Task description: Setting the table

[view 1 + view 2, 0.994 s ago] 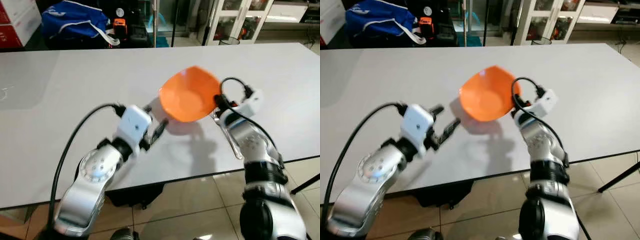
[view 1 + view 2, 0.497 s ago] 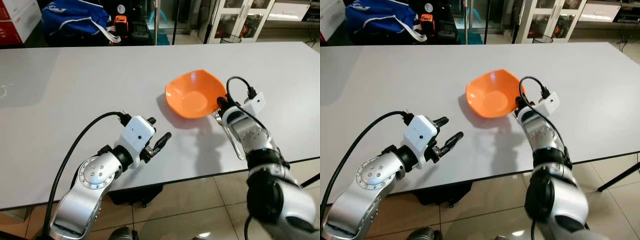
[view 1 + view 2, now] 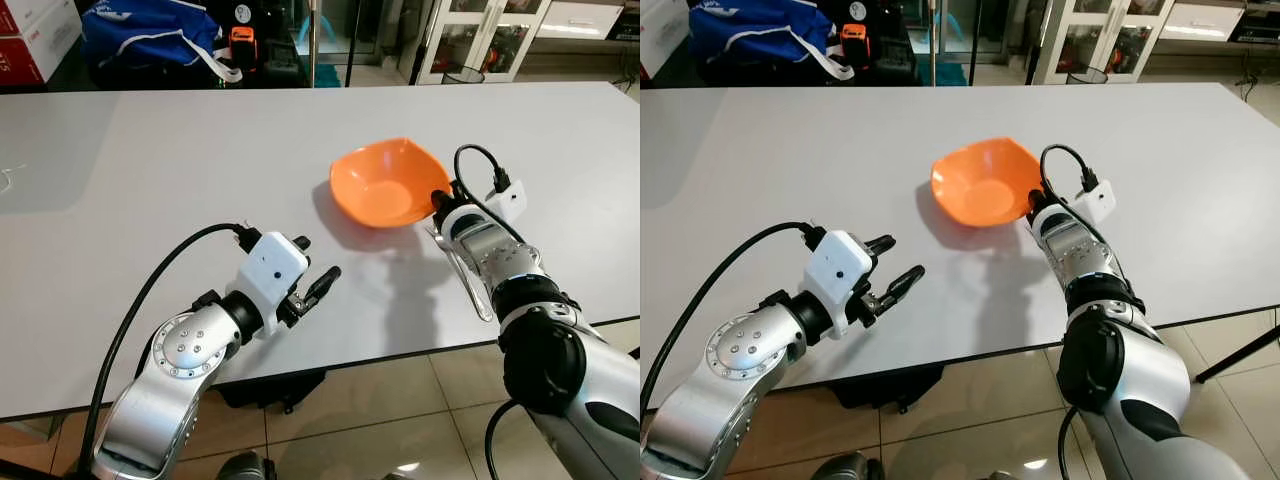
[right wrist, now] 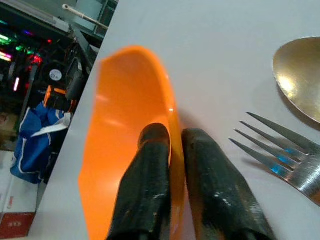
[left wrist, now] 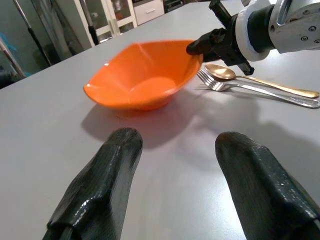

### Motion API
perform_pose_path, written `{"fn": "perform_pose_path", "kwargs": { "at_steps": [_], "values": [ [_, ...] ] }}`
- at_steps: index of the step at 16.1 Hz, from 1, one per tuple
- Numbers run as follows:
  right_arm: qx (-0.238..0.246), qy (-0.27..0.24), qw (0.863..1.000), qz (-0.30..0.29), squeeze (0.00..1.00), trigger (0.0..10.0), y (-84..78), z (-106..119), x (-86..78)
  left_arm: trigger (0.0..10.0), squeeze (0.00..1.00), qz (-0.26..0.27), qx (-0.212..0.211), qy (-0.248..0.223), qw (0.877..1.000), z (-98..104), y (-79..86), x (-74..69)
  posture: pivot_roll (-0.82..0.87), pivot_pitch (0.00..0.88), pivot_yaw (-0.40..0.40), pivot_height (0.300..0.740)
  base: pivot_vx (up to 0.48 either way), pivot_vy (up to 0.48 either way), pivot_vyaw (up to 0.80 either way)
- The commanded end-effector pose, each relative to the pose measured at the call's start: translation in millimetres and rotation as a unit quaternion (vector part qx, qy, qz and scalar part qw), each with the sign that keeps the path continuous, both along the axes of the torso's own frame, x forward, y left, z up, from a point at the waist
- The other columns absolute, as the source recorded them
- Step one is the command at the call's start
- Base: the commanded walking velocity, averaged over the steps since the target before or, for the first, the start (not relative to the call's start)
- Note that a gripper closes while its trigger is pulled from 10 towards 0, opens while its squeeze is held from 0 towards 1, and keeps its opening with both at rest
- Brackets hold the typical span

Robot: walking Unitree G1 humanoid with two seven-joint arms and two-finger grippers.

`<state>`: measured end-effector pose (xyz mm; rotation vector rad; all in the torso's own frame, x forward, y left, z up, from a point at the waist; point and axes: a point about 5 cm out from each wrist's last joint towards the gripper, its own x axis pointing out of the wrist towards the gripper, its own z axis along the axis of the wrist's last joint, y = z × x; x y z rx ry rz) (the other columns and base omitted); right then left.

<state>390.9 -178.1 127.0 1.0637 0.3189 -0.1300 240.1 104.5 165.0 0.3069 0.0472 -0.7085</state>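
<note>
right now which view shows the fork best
The left wrist view: the fork lies in full on the table beside the gold spoon, to the right of the orange bowl. The right wrist view shows its tines; in the right eye view the right arm covers most of it.

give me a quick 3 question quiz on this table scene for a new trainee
1. True or false: the right gripper is shut on the rim of the orange bowl.
2. Which utensils lie on the white table beside the bowl? A) knife and chopsticks B) gold spoon and silver fork C) ladle alone
3. Fill in: the left gripper has its fingers ____ and holds nothing.

Key
1. True: one finger is inside the rim, one outside.
2. B
3. open
</note>
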Motion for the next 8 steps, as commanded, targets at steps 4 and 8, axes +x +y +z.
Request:
{"fn": "perform_pose_path", "kwargs": {
  "at_steps": [4,8],
  "values": [
    [0.023,-0.014,0.999,-0.019,1.0,10.0,-8.7,12.2,4.5,10.0,0.0,-0.018,-0.009,-0.003,1.0,5.0,-6.1,-1.5,0.18,0.056,-0.063,0.74,0.0,0.0,0.0],
    [0.037,-0.014,0.999,-0.021,1.0,10.0,-11.2,12.8,4.2,10.0,0.0,-0.02,-0.015,-0.003,1.0,6.4,-5.9,1.4,0.17,0.042,-0.06,0.74,0.0,0.0,0.0]
  ]
}}
